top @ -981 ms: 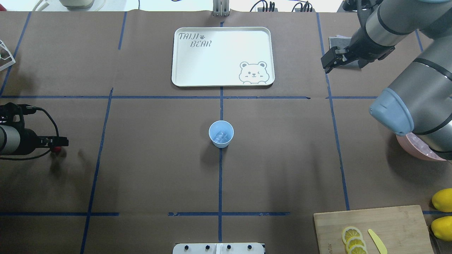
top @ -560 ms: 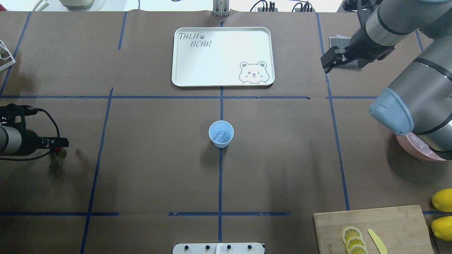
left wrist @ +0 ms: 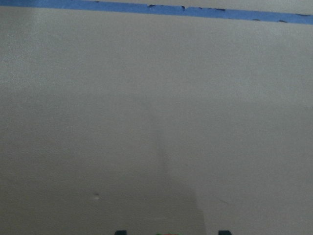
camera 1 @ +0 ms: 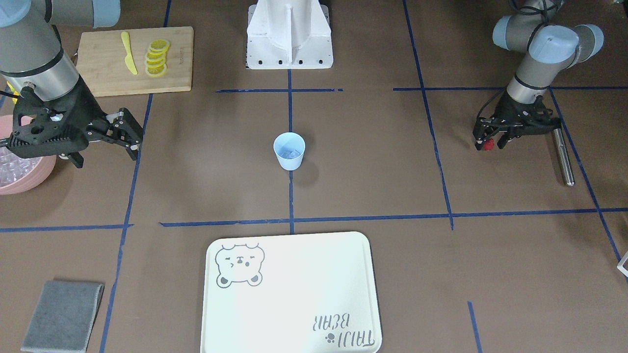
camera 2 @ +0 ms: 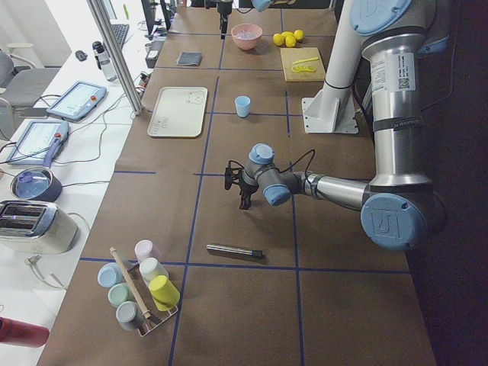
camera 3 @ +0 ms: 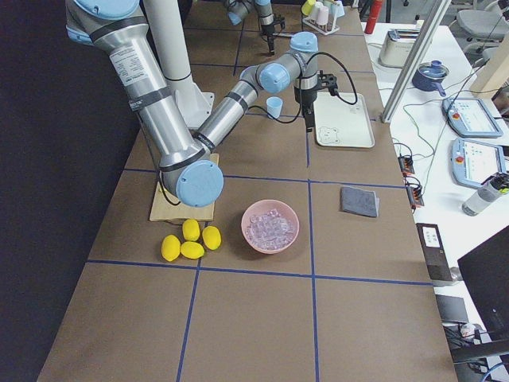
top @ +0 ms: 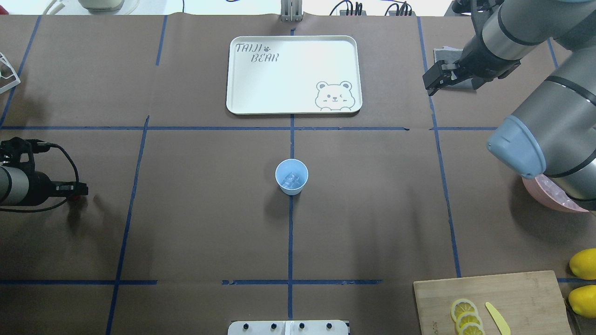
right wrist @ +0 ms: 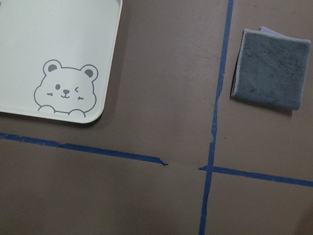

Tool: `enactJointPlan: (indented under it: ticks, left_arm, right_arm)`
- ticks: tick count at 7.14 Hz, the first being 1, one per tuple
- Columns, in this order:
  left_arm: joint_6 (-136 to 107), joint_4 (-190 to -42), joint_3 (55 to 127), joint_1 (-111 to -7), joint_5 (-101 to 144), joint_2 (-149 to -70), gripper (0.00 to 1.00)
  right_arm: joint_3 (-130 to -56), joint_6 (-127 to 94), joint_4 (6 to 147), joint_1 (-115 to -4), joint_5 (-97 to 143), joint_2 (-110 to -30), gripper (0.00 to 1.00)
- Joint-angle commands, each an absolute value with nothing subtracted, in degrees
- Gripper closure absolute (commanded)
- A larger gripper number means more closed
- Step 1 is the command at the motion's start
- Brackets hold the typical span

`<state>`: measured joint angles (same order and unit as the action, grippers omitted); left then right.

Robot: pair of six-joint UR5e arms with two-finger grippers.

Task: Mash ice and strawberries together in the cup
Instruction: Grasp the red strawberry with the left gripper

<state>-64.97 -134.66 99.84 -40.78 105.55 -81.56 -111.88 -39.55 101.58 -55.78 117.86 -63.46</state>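
My left end effector (camera 1: pixel 491 142) is closing on the strawberry (camera 1: pixel 487 144) — eased back slightly | right end effector (camera 1: pixel 134 139) agape | cup (camera 1: pixel 289 151) unmoved, well apart from both.

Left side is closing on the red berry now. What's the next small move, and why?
Probably finish closing the left gripper on the strawberry. It is still partly open around the small red strawberry, far out on the robot's left. The cup at the table's middle seems to hold only clear ice cubes, no berry.
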Motion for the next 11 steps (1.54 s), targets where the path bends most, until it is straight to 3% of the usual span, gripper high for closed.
enactJointPlan:
  ticks: [1,2,4,5,6,9,11]
  left_arm:
    - [-64.9,-134.6,99.8,-40.8,105.6,-81.6,0.41]
    - [-64.9,-134.6,99.8,-40.8,105.6,-81.6,0.45]
    - [-64.5,-134.6,99.9,-40.8,105.6,-81.4,0.8]
    - [-64.4,-134.6,100.5,-40.8,105.7,-81.1,0.94]
    - [-64.4,-134.3,101.9,-41.1,109.0,-80.9,1.0]
    - [-64.4,-120.1,113.0,-43.1,114.3,-82.8,1.0]
    - [-65.3,-99.3,119.9,-43.2,114.1,-95.7,1.0]
  right_arm:
    - [-111.9,-39.5,101.5,-55.8,117.9,-63.5,0.01]
    - [-111.8,-39.5,101.5,-55.7,117.8,-63.5,0.01]
    - [-111.8,-39.5,101.6,-55.8,117.8,-63.4,0.01]
    - [-111.8,-39.5,101.6,-55.8,117.8,-63.4,0.01]
    - [-111.8,-39.5,101.6,-55.8,117.9,-63.4,0.01]
    - [-111.6,-38.4,102.2,-59.8,120.6,-63.6,0.01]
    - [-111.1,-28.5,102.0,-64.8,123.1,-67.9,0.01]
